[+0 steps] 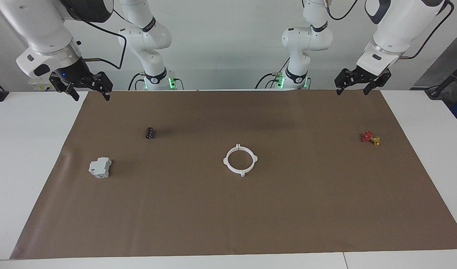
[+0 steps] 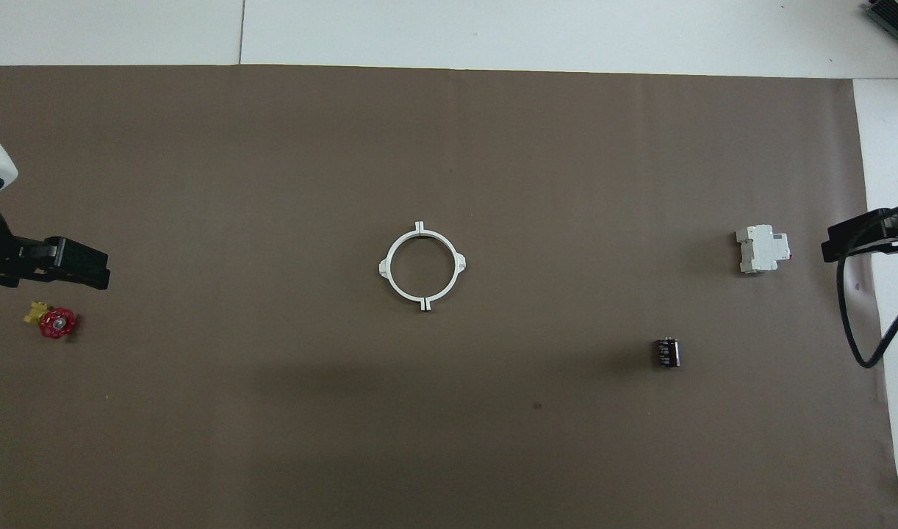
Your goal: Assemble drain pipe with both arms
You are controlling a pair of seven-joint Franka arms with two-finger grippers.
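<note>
White plastic makes the drain pipe point(image 1: 240, 160), a ring of two half-rings that lies flat in the middle of the brown mat point(image 1: 251, 224) on the desk point(image 1: 26, 149). In the facing view its halves meet at the small end tabs, so the ring looks already closed, and nothing touches it. The right gripper point(image 1: 89, 91) hangs in the air over the mat's corner by the robots, at the right arm's end, with its fingers spread and empty. The left gripper point(image 1: 351, 87) hangs over the corner at the left arm's end, its fingers also spread and holding nothing. A dark cylinder point(image 1: 150, 132) and a grey-white block point(image 1: 100, 167) lie toward the right arm's end, and a red and yellow valve point(image 1: 370, 138) lies toward the left arm's end, all well apart from the ring.

In the overhead view the drain pipe point(image 2: 422, 265) is again at the mat's centre, with thin dark seams at its two tabs. Only part of the left gripper point(image 2: 74, 261) shows, over the mat close to the valve point(image 2: 52, 321), and part of the right gripper point(image 2: 864, 235) shows beside the block point(image 2: 763, 249).

I judge that the joining itself is done or almost done, and both arms stand clear of it. If the seams are not fully seated, the next move calls for both grippers to come to the ring and press the halves together.
</note>
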